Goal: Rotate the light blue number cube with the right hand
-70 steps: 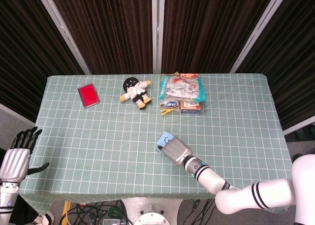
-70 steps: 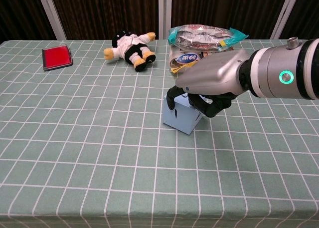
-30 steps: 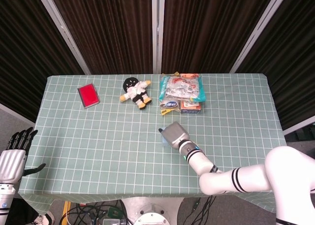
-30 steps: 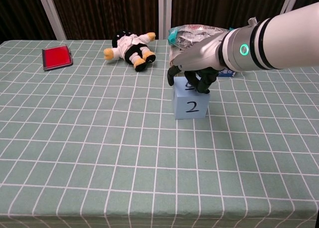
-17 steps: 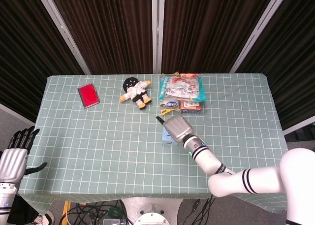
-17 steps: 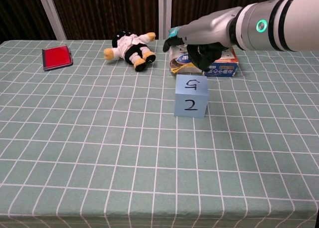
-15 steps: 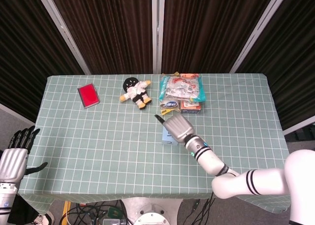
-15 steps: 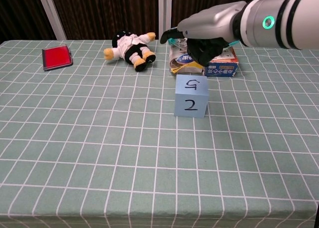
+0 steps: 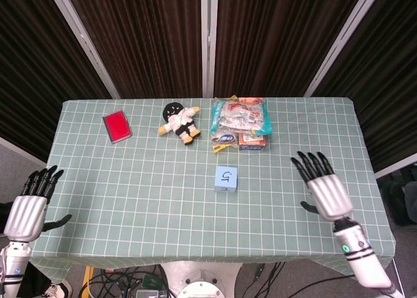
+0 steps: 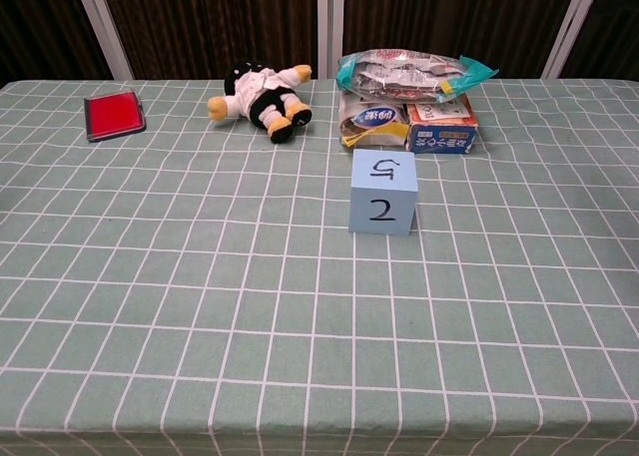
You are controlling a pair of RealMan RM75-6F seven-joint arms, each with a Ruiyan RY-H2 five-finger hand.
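Note:
The light blue number cube (image 9: 225,179) (image 10: 383,193) stands flat on the checked table, a 5 on its top face and a 2 on the face toward me. My right hand (image 9: 323,190) hovers over the table's right side, fingers spread, well apart from the cube and holding nothing. My left hand (image 9: 30,207) hangs off the table's left front corner, fingers apart and empty. Neither hand shows in the chest view.
A plush doll (image 9: 179,122) (image 10: 261,95) lies at the back centre. A pile of snack packets and boxes (image 9: 240,123) (image 10: 411,101) sits just behind the cube. A red card case (image 9: 116,126) (image 10: 114,113) lies at the back left.
My right hand has let go of the cube, lifted off it and drawn back to the right side. The cube now stands square with the 2 facing me. The left hand barely moved.

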